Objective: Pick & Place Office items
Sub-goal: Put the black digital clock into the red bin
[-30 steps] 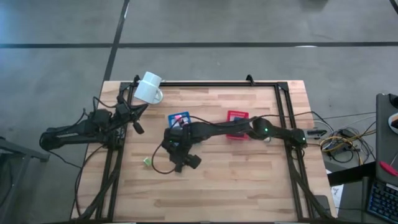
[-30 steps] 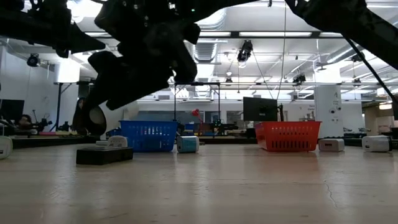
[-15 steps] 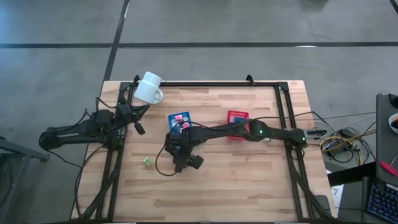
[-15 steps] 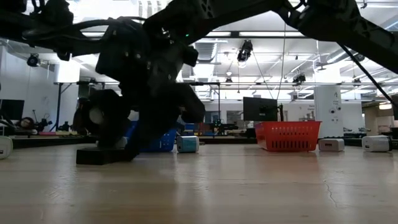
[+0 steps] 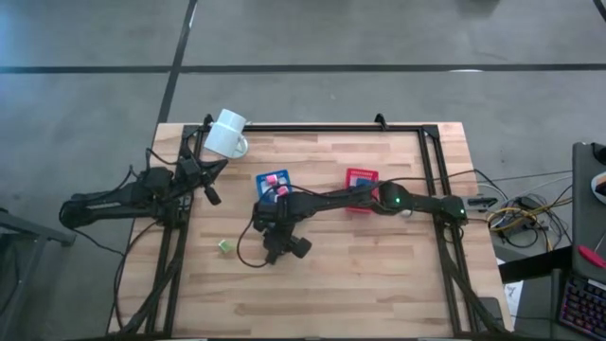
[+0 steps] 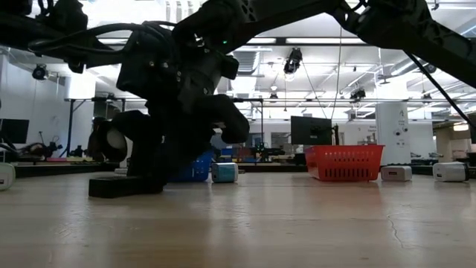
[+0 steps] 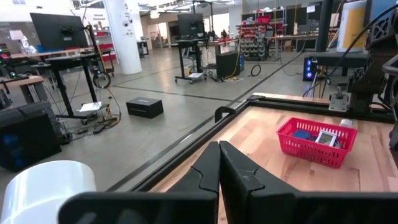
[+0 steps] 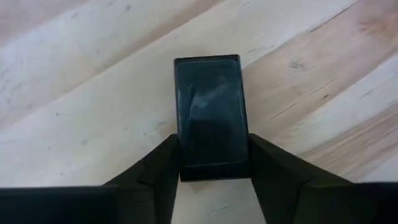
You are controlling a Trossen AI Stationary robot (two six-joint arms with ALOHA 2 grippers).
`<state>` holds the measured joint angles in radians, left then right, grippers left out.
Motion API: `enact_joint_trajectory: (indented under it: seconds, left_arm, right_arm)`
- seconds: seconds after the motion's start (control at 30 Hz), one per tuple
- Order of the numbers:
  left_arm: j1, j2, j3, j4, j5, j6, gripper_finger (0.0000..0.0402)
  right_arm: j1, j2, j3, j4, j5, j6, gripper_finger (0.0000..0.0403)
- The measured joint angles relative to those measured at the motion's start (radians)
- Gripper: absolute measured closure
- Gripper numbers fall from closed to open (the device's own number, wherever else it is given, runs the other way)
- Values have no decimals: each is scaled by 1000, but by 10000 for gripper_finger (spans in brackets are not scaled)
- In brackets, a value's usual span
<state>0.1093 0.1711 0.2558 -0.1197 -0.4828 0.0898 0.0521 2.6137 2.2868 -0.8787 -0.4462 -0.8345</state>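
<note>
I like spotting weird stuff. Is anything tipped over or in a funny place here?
Yes: the white mug lies on its side at the table's far left corner, partly over the edge. Everything else looks normal.

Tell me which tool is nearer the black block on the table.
Right. The right tool is down at the black block, a finger on either side. The left tool waits shut by the table's left edge, beside the white mug.

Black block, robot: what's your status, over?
Right gripper down, fingers against black block on table. Left gripper shut, parked by mug. Nothing in the way.
</note>
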Motion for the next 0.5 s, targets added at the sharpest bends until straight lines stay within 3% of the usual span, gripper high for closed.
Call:
enact_joint_trajectory:
  seconds: [0.13, 0.5]
  left_arm:
    - [0, 0, 0, 0, 0, 0, 394]
    - [0, 0, 0, -1, 0, 0, 394]
  right_arm:
    - [-2, 0, 0, -1, -13, 37, 256]
    - [-40, -77, -4, -48, -228, 153, 256]
